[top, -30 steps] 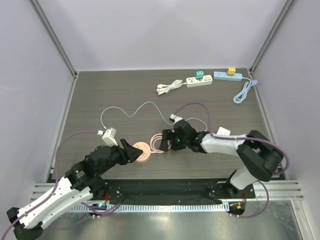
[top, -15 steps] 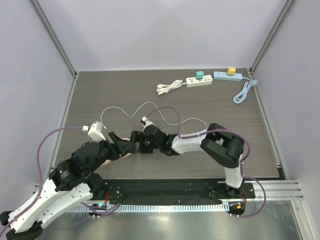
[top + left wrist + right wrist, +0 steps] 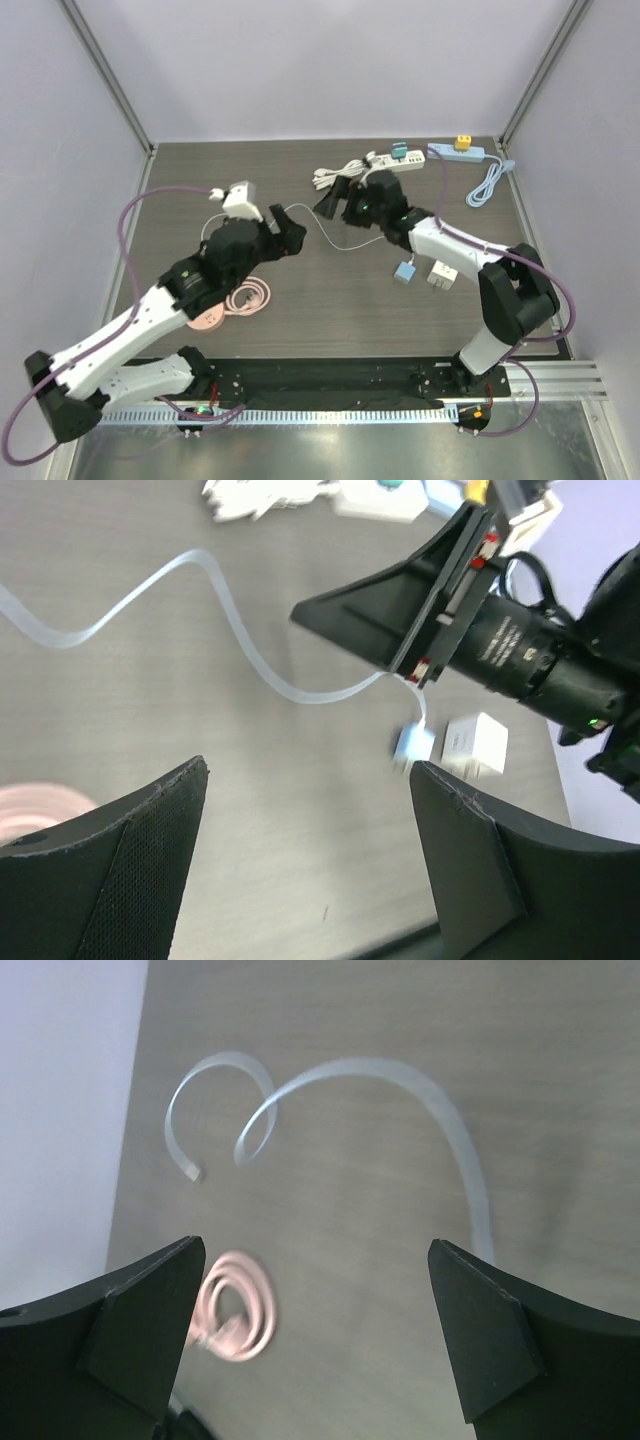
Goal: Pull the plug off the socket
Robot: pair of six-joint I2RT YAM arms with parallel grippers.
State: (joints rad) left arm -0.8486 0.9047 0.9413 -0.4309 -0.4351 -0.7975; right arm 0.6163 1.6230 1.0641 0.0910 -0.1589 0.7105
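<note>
Plug (image 3: pixel 404 272): lying free, ungripped. Left gripper (image 3: pixel 288 232), right gripper (image 3: pixel 335 196): fingers apart, empty, both well apart from plug, on its left.

- Top view: bright, even, diffuse light from above. The pale walls are near white; the dark table (image 3: pixel 180 180) is uniformly lit.
- Shadows: soft and faint, close under the arms.
- Glare: no hard highlights.
- Left wrist view: the white cable (image 3: pixel 230 630) and the small plug (image 3: pixel 412 745) are motion-blurred.
- Right wrist view: the whole frame is soft and the cable is smeared.
</note>
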